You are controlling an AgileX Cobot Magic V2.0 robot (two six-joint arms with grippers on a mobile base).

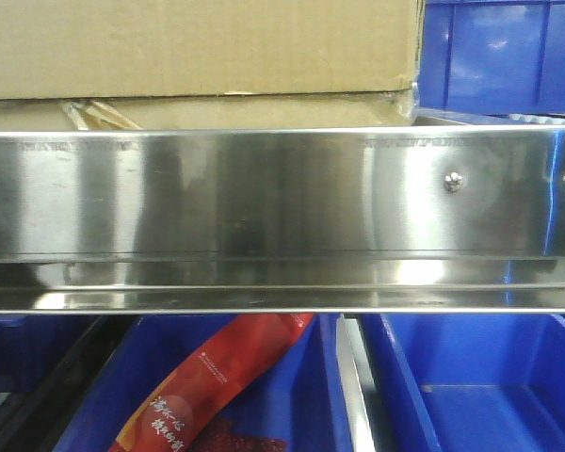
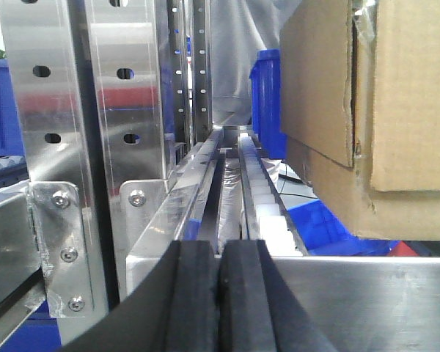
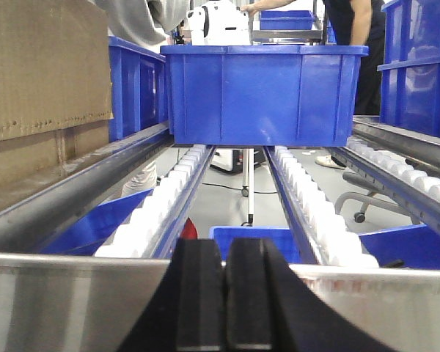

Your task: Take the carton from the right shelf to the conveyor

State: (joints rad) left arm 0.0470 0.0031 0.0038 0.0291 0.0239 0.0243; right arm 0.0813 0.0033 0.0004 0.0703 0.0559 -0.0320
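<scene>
The brown carton [image 1: 198, 56] rests on the right shelf, above its shiny steel front rail [image 1: 264, 198]. In the left wrist view the carton [image 2: 396, 110] fills the upper right, beside and above my left gripper [image 2: 220, 293], which is shut with nothing between its black pads. In the right wrist view the carton [image 3: 37, 88] stands at the far left, and my right gripper [image 3: 224, 301] is shut and empty in front of the rail [image 3: 73, 301]. Neither gripper touches the carton. The conveyor is out of view.
A blue bin [image 3: 264, 92] sits on the shelf's white roller tracks [image 3: 169, 198] to the right of the carton. More blue bins [image 1: 490, 386] lie below the shelf, one holding a red packet [image 1: 217, 386]. Steel uprights [image 2: 51, 147] stand left. People stand behind.
</scene>
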